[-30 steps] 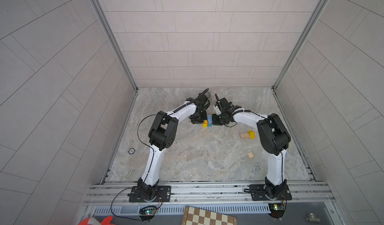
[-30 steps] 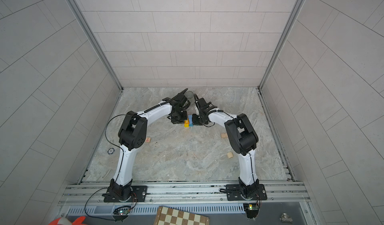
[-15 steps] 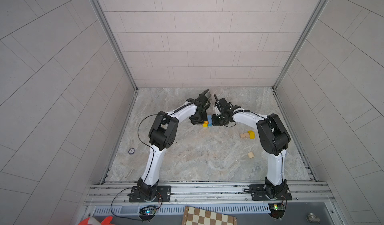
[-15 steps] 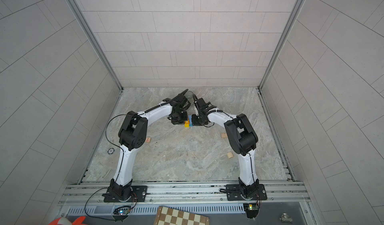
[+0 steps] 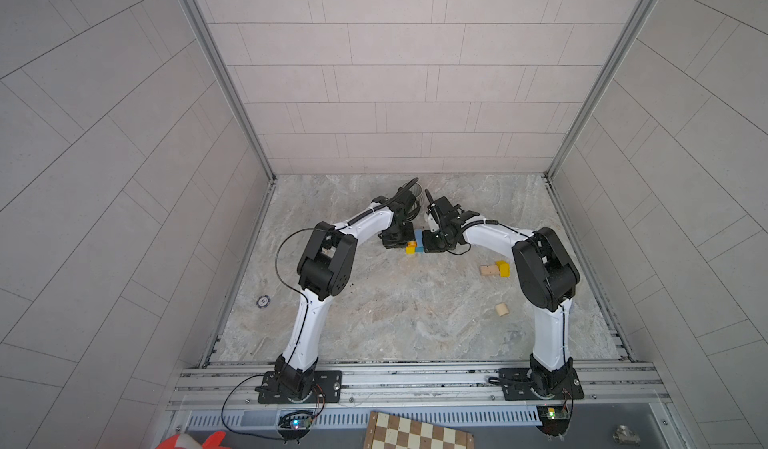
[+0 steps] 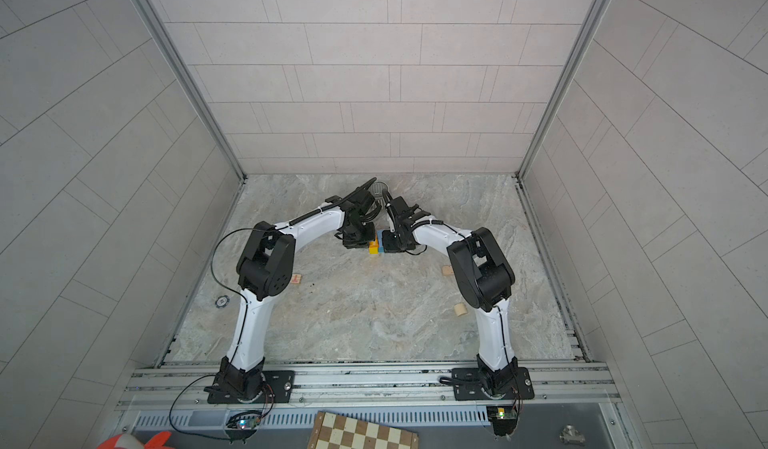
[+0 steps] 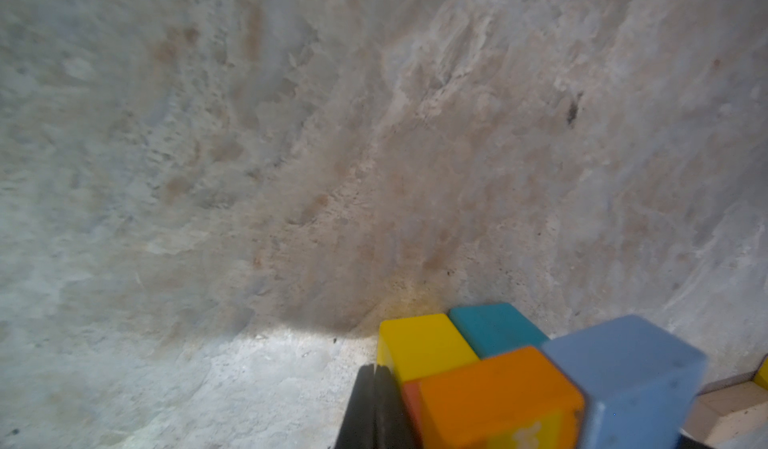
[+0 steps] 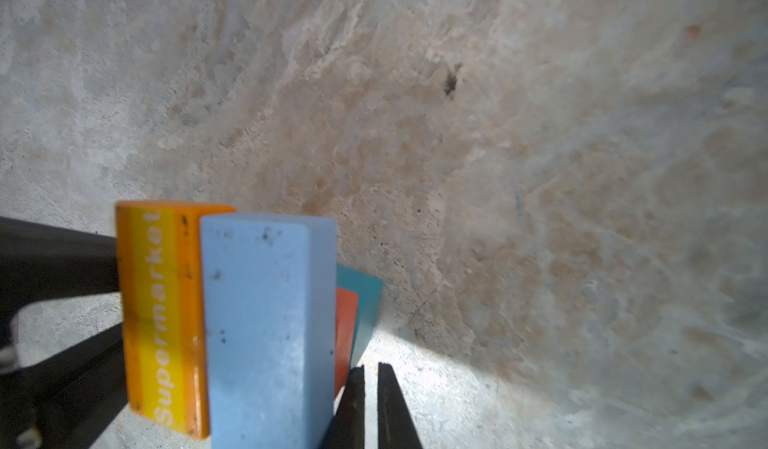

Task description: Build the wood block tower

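Note:
The wood block tower (image 5: pixel 415 243) is a tight cluster at the floor's centre. In the left wrist view it shows a yellow block (image 7: pixel 419 349), a teal block (image 7: pixel 494 328), an orange block (image 7: pixel 494 397) and a light blue brick (image 7: pixel 631 368). The orange block (image 8: pixel 160 314) reads "Supermarket", beside the light blue brick (image 8: pixel 262 326). My left gripper (image 7: pixel 376 374) is shut and empty, its fingers against the yellow and orange blocks. On the opposite side, my right gripper (image 8: pixel 370 370) is shut with nothing between its fingers, beside the brick's foot. In both top views the grippers (image 5: pixel 400 242) (image 5: pixel 433 246) flank the cluster.
A plain wood block (image 5: pixel 488 270) with a yellow cube (image 5: pixel 503 268) and a wood cylinder (image 5: pixel 501 310) lie to the right. A lettered block (image 6: pixel 296 278) lies by the left arm. A grey ribbed container stands behind the grippers. A chessboard (image 5: pixel 415 432) lies beyond the front rail.

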You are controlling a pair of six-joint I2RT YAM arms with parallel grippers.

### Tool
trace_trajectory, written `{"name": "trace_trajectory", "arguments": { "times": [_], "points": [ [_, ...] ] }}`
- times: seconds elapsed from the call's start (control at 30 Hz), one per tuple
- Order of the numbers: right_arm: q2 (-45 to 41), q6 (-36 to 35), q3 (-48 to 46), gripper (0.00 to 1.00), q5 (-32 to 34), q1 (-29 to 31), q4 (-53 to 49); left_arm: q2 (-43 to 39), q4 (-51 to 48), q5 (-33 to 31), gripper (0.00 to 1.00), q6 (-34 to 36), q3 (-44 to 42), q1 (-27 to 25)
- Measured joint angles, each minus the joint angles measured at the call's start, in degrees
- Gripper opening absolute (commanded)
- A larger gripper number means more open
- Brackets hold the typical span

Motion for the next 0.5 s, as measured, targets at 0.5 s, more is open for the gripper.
{"name": "trace_trajectory", "arguments": {
  "times": [0.5],
  "points": [
    [0.00, -0.33, 0.11, 0.10, 0.74, 0.79, -1.01, 0.00, 0.33, 0.61, 0.00, 0.02, 0.00, 0.85]
  ]
}}
